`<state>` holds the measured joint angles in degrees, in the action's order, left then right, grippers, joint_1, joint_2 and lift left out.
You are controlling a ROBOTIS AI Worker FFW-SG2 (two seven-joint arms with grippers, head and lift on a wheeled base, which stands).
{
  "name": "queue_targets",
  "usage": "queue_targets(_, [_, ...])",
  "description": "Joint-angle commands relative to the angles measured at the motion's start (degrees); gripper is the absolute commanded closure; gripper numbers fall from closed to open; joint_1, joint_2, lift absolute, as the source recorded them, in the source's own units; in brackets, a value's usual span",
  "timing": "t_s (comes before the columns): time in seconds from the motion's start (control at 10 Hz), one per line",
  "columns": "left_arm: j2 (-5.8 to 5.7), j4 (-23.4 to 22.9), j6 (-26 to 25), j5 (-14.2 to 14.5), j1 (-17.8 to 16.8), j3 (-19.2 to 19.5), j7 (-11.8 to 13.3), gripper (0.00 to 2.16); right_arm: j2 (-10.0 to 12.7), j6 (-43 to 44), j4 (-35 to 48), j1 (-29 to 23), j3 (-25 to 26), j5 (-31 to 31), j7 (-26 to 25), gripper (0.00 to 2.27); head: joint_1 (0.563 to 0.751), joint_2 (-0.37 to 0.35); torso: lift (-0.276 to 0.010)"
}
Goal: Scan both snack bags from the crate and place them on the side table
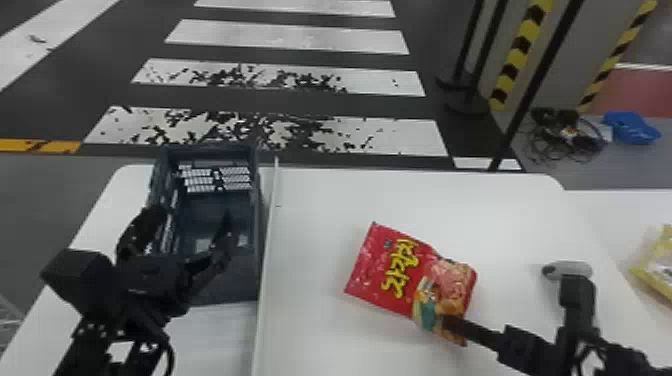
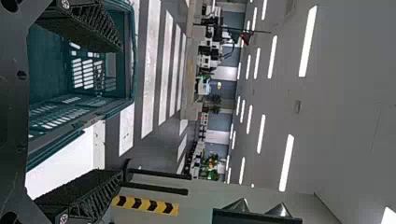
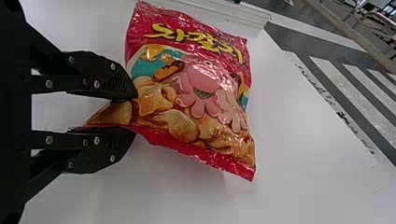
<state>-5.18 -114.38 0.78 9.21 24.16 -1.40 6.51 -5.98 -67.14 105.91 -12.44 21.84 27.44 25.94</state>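
In the head view my left gripper (image 1: 194, 220) is open over the near part of the dark crate (image 1: 220, 210); the left wrist view shows that gripper (image 2: 120, 109) with its fingers wide apart beside the teal crate wall (image 2: 46, 60). My right gripper (image 1: 448, 324) is at the near right corner of the red snack bag (image 1: 385, 265) over the white table. From the right wrist, the gripper (image 3: 135, 113) is shut on a corner of the red bag (image 3: 201, 88), whose printed face shows. A yellow snack bag (image 1: 660, 260) lies at the head view's right edge, on the side table (image 1: 610, 212).
A thin raised divider (image 1: 270, 220) runs between the crate and the red bag on the main table (image 1: 320, 200). Just beyond the right wrist is a grey rounded object (image 1: 582, 269), partly hidden. Black posts (image 1: 530, 95) stand behind the table on the right.
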Motion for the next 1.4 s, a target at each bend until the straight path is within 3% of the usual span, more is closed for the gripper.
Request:
queue_targets(0.0, [0.00,0.04,0.14,0.02,0.01,0.08,0.00,0.07,-0.09,0.56,0.18,1.55,1.36,-0.37,-0.28,2.26,0.695,-0.066,-0.095])
queue_targets(0.4, [0.00,0.04,0.14,0.02,0.53,0.34,-0.09,0.07,-1.58,0.91,3.08,5.85,3.65,-6.78,-4.76,2.26,0.695,-0.130,-0.095])
queue_targets(0.7, [0.08,0.04,-0.04,0.19,0.62,0.43,-0.09,0.07,-3.43,12.16,7.21,3.74,-6.55,-29.55,-13.02,2.26,0.695,-0.195,-0.095])
queue_targets(1.1, [0.08,-0.05,-0.04,0.19,0.88,0.61,-0.09,0.07,-6.42,19.19,8.09,2.60,-17.18,-48.79,-23.04,2.26,0.695,-0.244,-0.095])
queue_targets(1.3, [0.17,-0.05,-0.04,0.37,0.88,0.61,-0.09,0.07,-9.67,20.42,7.29,1.72,-26.06,-64.09,-28.32,2.26,0.695,-0.246,-0.095])
